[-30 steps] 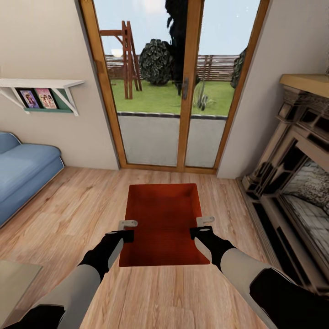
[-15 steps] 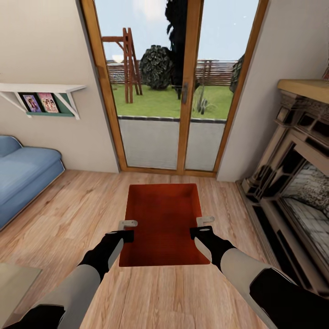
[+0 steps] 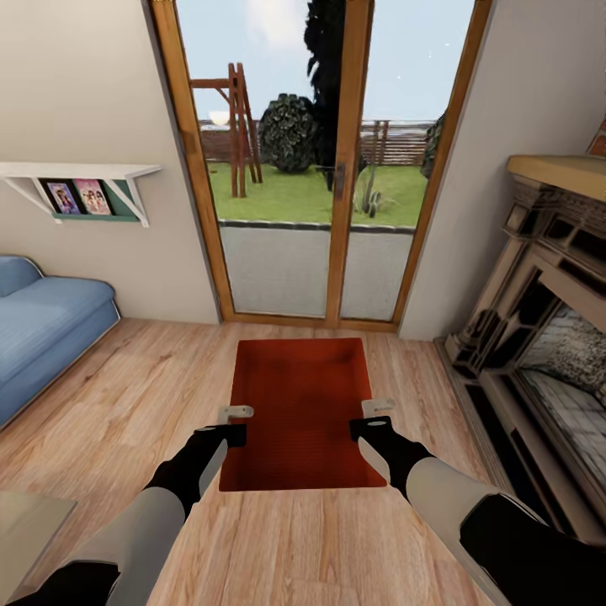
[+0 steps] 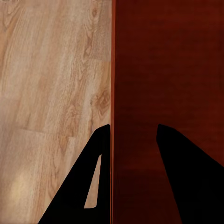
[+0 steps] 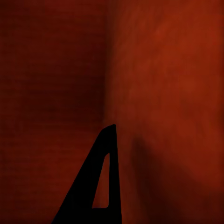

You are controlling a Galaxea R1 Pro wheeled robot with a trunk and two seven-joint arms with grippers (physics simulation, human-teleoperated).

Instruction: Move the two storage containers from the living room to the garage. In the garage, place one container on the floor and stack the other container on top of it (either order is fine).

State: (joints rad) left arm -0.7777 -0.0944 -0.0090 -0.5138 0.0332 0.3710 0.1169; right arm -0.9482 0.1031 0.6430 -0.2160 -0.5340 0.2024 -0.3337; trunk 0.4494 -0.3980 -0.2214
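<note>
While facing the glass patio doors (image 3: 328, 168), left gripper (image 3: 236, 423) and right gripper (image 3: 364, 418) each clamp a side wall of the storage container (image 3: 303, 404), held above the wood-plank flooring (image 3: 126, 387) in the living room.

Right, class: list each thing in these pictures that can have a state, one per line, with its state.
Storage container: upright, lidless, empty, carried above the wood-plank floor.
Left gripper: shut on the container's left wall, one finger outside, one inside.
Right gripper: at the container's right wall; grip cannot be confirmed.
Glazed double door: closed.
Fireplace: unlit.
</note>
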